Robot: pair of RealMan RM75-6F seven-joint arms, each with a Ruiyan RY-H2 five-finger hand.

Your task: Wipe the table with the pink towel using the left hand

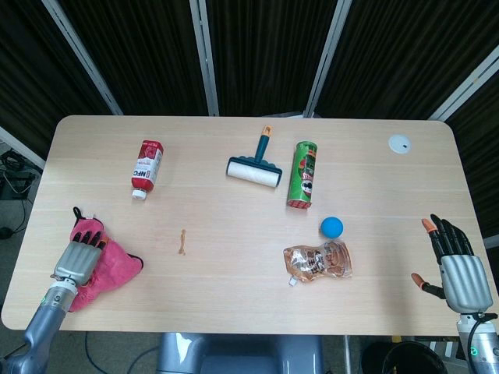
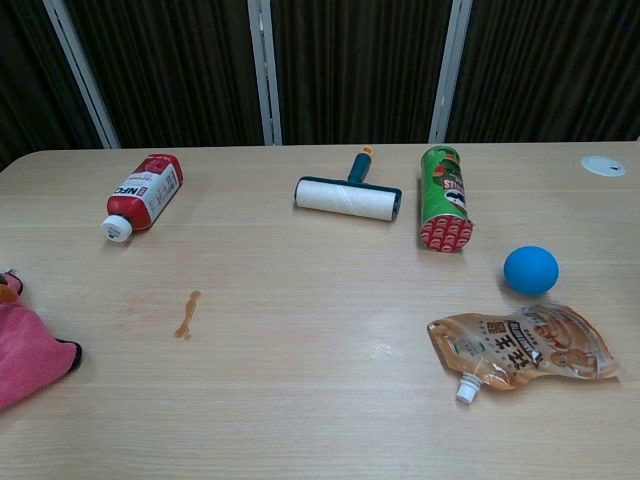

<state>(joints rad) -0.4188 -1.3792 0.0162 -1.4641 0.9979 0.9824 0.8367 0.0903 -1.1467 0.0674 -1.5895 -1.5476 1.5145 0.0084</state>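
The pink towel [image 1: 117, 265] lies crumpled near the table's front left corner; its right part also shows at the left edge of the chest view [image 2: 28, 350]. My left hand [image 1: 78, 259] rests flat on top of the towel, its fingers [image 1: 91, 238] stretched forward and not curled around the cloth. A small brown stain [image 1: 182, 241] marks the wood right of the towel, and shows in the chest view too [image 2: 187, 313]. My right hand [image 1: 455, 269] hovers off the table's front right edge, fingers spread, holding nothing.
A red bottle [image 1: 146, 169] lies at the back left. A lint roller [image 1: 256, 166] and a green chip can [image 1: 302, 174] lie mid-table. A blue ball [image 1: 332, 227] and a snack pouch [image 1: 318, 262] sit right of centre. A white disc [image 1: 400, 143] is at the back right.
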